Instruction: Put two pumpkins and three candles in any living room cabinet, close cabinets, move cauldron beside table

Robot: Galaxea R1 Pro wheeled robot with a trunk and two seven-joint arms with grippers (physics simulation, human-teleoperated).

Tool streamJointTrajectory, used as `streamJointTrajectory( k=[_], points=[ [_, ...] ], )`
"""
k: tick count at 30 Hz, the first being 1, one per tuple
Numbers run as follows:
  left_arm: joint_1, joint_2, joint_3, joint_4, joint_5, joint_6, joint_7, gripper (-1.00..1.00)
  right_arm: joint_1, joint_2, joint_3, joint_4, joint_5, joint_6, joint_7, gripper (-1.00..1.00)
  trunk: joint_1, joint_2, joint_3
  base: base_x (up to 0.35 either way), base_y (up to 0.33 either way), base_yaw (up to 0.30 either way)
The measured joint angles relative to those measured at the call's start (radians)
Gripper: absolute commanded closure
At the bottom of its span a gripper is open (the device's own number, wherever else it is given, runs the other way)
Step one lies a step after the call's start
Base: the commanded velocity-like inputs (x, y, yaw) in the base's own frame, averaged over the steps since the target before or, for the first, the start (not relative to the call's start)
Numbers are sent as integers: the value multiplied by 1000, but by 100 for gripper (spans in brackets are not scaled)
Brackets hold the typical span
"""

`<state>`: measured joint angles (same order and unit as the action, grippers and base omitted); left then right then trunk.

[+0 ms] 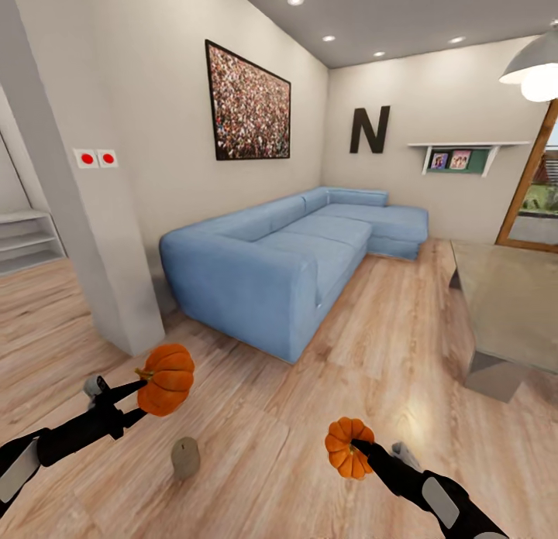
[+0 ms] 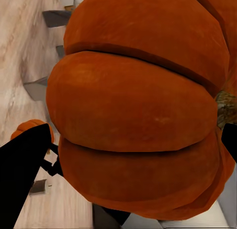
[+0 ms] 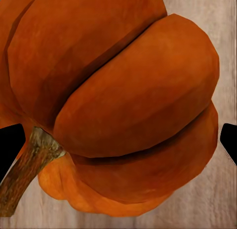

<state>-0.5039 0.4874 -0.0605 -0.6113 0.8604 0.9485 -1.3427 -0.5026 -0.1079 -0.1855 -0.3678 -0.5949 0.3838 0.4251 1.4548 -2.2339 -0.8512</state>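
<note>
Each pincer pinches a pumpkin: left pincer (image 1: 147,386) on one pumpkin (image 1: 168,378), right pincer (image 1: 356,446) on the other (image 1: 348,444). A candle (image 1: 185,456) stands upright on the floor at five o'clock from the left pincer, nearer that arm.

Blue corner sofa (image 1: 287,260) against the wall, framed crowd picture (image 1: 248,104) above, grey table (image 1: 508,307) opposite, wood floor (image 1: 256,415)
</note>
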Motion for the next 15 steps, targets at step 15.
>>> streamJointTrajectory(
  k=[15],
  points=[
    [0, 1, 2, 2, -1, -2, -8, 100, 0, 0, 2, 0, 1, 4, 0, 100, 0, 0, 9, -40, 0, -102]
  ],
)
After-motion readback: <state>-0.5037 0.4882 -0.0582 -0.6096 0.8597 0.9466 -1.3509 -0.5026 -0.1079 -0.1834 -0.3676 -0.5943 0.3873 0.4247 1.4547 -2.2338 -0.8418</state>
